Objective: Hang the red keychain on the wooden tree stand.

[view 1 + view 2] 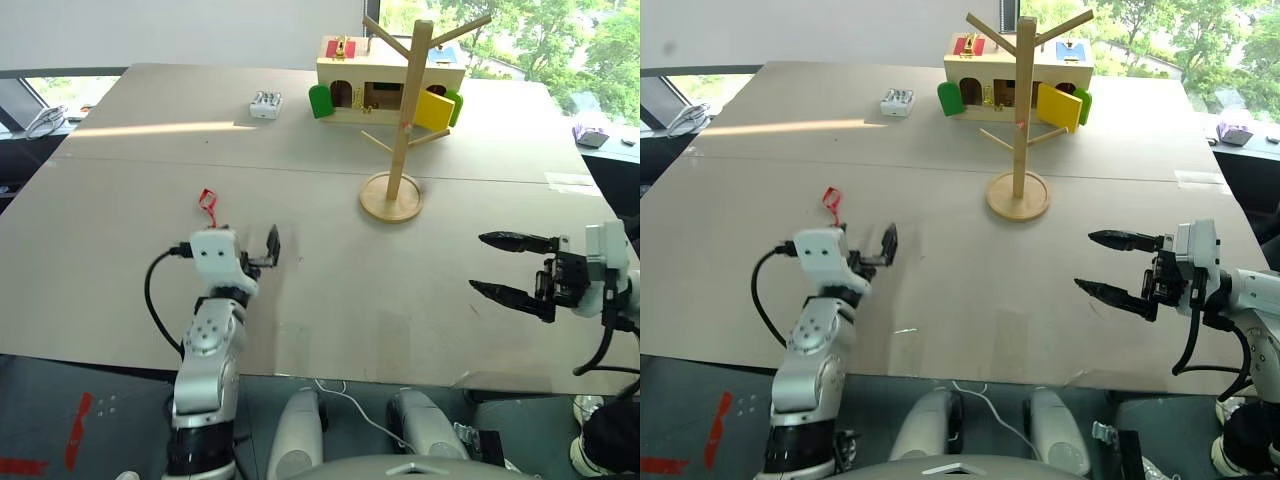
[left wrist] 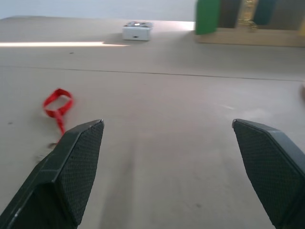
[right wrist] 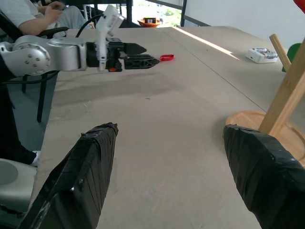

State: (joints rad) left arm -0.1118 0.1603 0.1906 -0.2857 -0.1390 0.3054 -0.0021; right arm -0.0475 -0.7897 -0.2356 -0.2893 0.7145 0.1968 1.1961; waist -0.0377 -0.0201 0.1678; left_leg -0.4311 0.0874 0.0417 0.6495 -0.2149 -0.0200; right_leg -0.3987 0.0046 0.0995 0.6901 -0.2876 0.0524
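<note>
Left of the wooden tree stand [image 1: 399, 110], well apart from it, the red keychain [image 1: 207, 203] lies flat on the table [image 1: 330, 290], just beyond the spread, empty left gripper [image 1: 262, 250]. Right of the stand, the right gripper [image 1: 507, 266] hangs less wide. Probably light and limp, the strap is best pinched across its loop.

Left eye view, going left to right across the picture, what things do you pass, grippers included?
Red keychain → left gripper → small white box → wooden tree stand → right gripper. The wooden toy house overlaps the stand, so I leave it out.
</note>
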